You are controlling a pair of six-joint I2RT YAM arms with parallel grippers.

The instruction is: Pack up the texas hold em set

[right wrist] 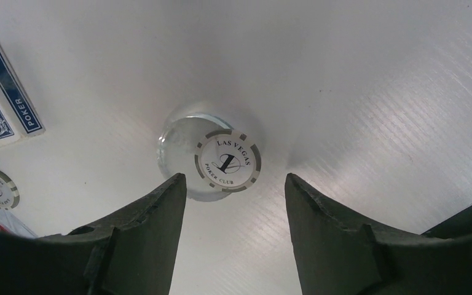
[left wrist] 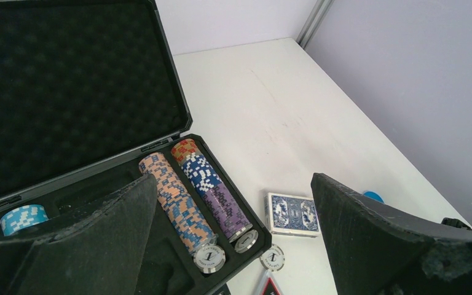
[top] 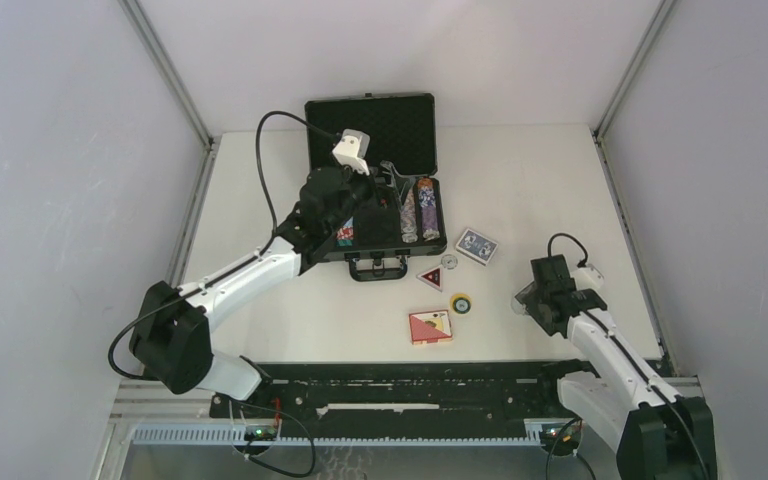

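The black briefcase [top: 370,122] of the texas hold em set lies open at the back, its foam lid [left wrist: 67,80] raised. Two rows of multicoloured chips [left wrist: 178,200] fill its right slots, and a few light-blue chips [left wrist: 23,218] lie further left. My left gripper [top: 378,203] [left wrist: 233,178] hovers open over the tray, holding nothing. My right gripper [top: 526,300] [right wrist: 233,179] is open low over the table. A grey-and-white poker chip [right wrist: 228,160] rests on a clear round disc [right wrist: 178,144] just beyond its fingertips, untouched.
On the table in front of the case lie a blue card deck [top: 477,245] [left wrist: 292,214], a red deck [top: 430,327], a triangular button [top: 430,277], a loose chip [top: 450,262] [left wrist: 272,257] and a yellow round button [top: 460,302]. Walls close in both sides.
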